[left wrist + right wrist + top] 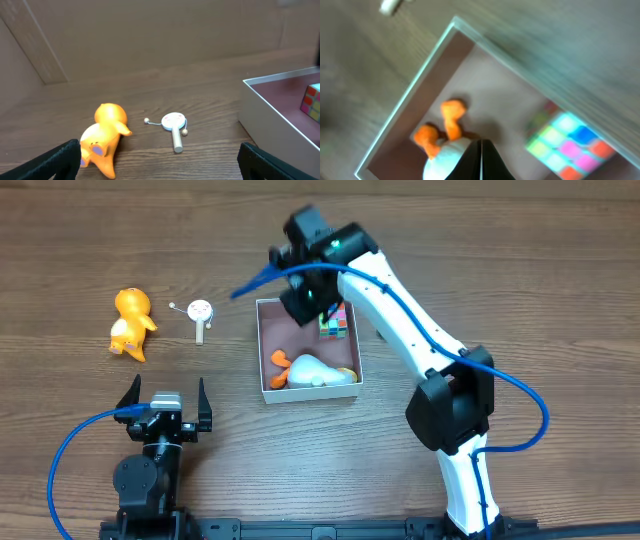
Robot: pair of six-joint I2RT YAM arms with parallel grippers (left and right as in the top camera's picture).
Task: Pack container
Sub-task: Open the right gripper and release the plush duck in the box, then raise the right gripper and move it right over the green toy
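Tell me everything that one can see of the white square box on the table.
The container is a shallow, open square box with thin white walls and a dull reddish-brown floor, perhaps cardboard. It sits flat on the wooden table. Inside lie a multicoloured cube in the far right corner and a white toy with orange feet by the near wall. The shut right claw hangs above it.

A toy drum (pixel 201 312) lies between the duck (pixel 131 323) and the container (pixel 310 393) (cube (pixel 337 322) and bird (pixel 322 370) inside).
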